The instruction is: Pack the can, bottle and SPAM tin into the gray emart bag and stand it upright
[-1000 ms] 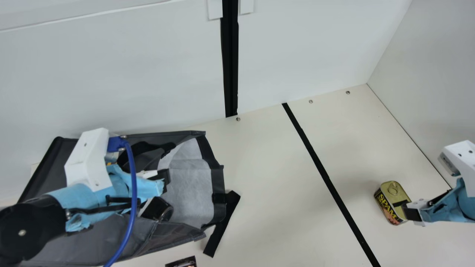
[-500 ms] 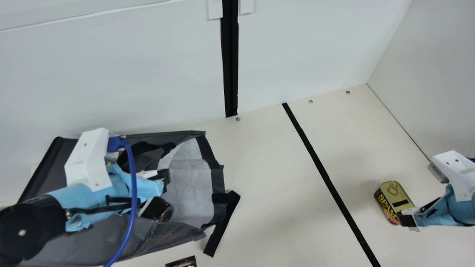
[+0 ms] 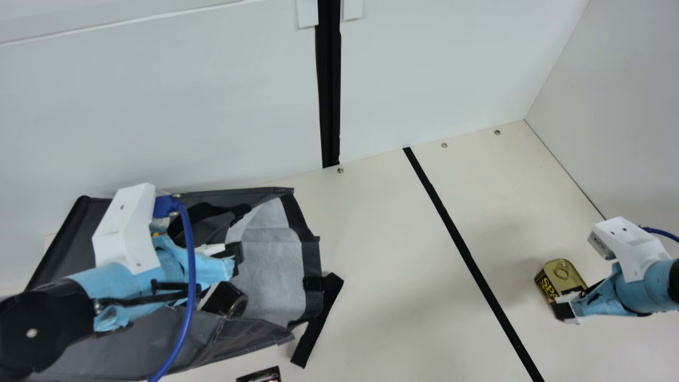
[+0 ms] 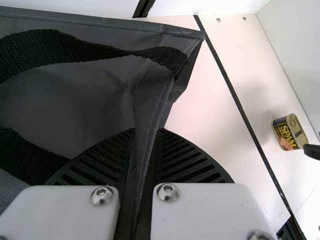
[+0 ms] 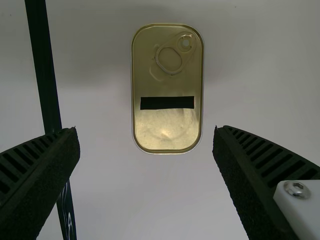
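My left gripper [image 3: 232,260] is over the mouth of the gray bag [image 3: 69,347], which lies on its side with its pale lining showing. In the left wrist view, the left gripper [image 4: 146,132] pinches a seam of the bag [image 4: 85,95]. The SPAM tin [image 3: 563,273] stands at the right with its pull-tab upward. Open, my right gripper [image 3: 572,300] is over the tin's nearer end. From the right wrist, the tin [image 5: 167,122] appears beyond and between the spread fingertips of the right gripper [image 5: 146,131], untouched. Can and bottle cannot be made out.
A black strap [image 3: 317,321] trails from the bag's mouth onto the table. Black tape [image 3: 467,254] crosses the table [image 3: 392,265] between bag and tin. A dark printed item [image 3: 260,375] pokes in at the front edge. White walls stand behind and at right.
My right gripper has shifted left in the main view, and its fingers now overlap more of the tin's near end. The left arm, bag and tin have kept still.
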You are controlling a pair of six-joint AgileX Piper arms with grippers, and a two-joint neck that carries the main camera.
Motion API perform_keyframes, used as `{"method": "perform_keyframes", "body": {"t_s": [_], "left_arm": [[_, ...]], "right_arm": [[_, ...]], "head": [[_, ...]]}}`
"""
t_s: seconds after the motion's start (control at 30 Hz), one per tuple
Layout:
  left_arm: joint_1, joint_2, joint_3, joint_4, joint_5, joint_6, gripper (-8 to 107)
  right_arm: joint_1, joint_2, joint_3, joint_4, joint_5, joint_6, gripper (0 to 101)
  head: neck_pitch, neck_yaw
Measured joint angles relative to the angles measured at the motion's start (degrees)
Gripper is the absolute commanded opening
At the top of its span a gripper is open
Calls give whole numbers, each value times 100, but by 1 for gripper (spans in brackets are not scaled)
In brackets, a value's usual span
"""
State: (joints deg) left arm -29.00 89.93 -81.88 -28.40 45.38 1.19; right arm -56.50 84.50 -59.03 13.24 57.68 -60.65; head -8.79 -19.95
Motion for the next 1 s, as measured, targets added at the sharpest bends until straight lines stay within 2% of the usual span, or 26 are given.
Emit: {"method": "perform_keyframes", "body": {"t_s": [0.4, 0.73, 1.0], "left_arm": [[0, 0, 0, 0, 0, 0, -8], [0, 0, 0, 0, 0, 0, -8], [0, 0, 0, 0, 0, 0, -8]], "right_arm": [[298, 559, -6, -26, -506, 251, 95], [482, 1086, -195, -26, -832, 424, 95], [530, 1336, -335, -30, -935, 438, 42]], "head": [[9, 9], [9, 0], [9, 9]]}}
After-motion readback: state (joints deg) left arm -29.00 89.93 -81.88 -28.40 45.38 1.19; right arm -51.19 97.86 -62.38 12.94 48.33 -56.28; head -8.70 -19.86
